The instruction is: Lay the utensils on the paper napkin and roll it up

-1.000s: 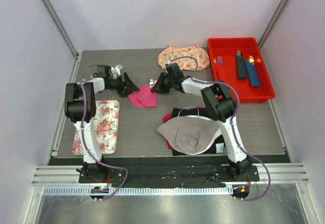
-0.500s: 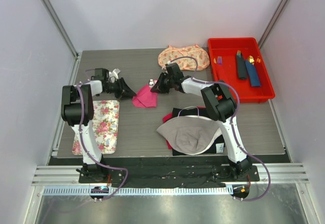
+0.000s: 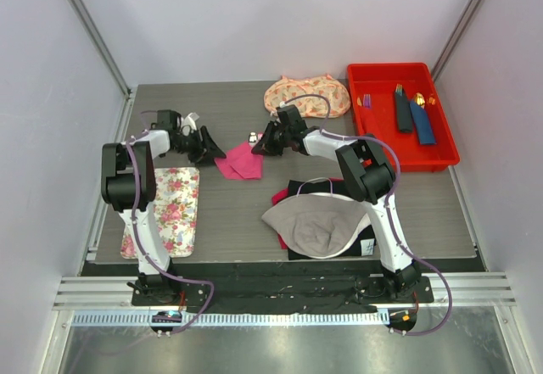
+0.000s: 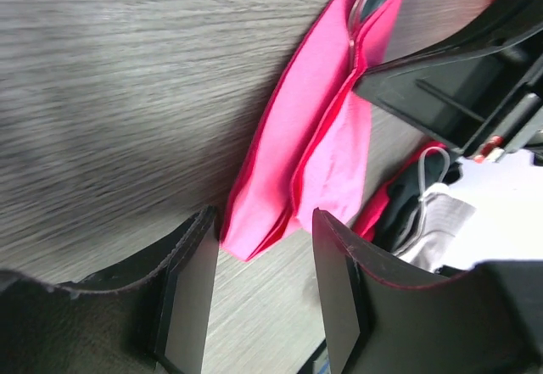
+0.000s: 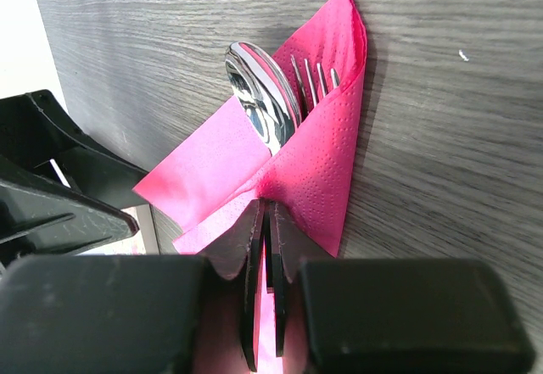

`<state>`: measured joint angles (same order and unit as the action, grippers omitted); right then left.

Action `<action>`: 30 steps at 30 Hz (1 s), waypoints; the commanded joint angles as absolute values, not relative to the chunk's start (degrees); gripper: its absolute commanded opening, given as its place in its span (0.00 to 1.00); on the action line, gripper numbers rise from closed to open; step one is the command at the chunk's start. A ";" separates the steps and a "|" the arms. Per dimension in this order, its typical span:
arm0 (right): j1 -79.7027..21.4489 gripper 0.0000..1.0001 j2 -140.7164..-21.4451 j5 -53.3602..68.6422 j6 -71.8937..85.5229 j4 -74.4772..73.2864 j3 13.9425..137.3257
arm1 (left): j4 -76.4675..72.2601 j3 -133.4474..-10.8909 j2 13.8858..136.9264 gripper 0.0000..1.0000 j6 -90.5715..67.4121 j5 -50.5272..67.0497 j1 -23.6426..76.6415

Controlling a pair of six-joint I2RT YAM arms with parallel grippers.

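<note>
The pink paper napkin (image 3: 240,162) lies folded on the table between my two grippers. In the right wrist view it (image 5: 327,158) wraps the silver utensils: a spoon (image 5: 254,90) and fork tines (image 5: 312,73) stick out of its far end. My right gripper (image 5: 267,209) (image 3: 261,145) is shut on the napkin's near fold. My left gripper (image 4: 267,221) (image 3: 212,149) is open, low over the table, with the napkin's pointed corner (image 4: 254,234) lying between the fingertips without touching them.
A red tray (image 3: 355,107) at the back right holds dark napkin rolls and gold and purple utensils. A floral mat (image 3: 165,213) lies at the front left. A floral pouch (image 3: 307,96) sits at the back. A grey cloth on black fabric (image 3: 318,226) lies at the front middle.
My left gripper has drawn back slightly to the left. The napkin's left side bunched up half a second ago and now spreads left again. The right arm has not moved.
</note>
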<state>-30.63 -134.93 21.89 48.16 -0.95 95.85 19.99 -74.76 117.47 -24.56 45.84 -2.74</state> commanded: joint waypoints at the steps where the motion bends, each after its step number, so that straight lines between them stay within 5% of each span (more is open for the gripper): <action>1: -30.50 0.12 -136.67 17.31 45.88 -6.06 94.57 | 23.81 -76.73 118.48 0.51 -20.31 43.51 -2.20; 11: -30.50 0.12 -136.85 17.05 46.05 -5.98 94.83 | 17.51 -74.80 121.29 0.47 -22.67 45.52 -0.53; 30: -30.59 0.12 -137.20 17.31 46.32 -5.98 94.83 | 12.83 -81.12 127.43 0.57 -24.87 47.45 1.58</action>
<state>-30.65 -134.93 21.89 48.21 -0.95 95.85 13.45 -79.42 123.42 -27.44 49.50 -0.32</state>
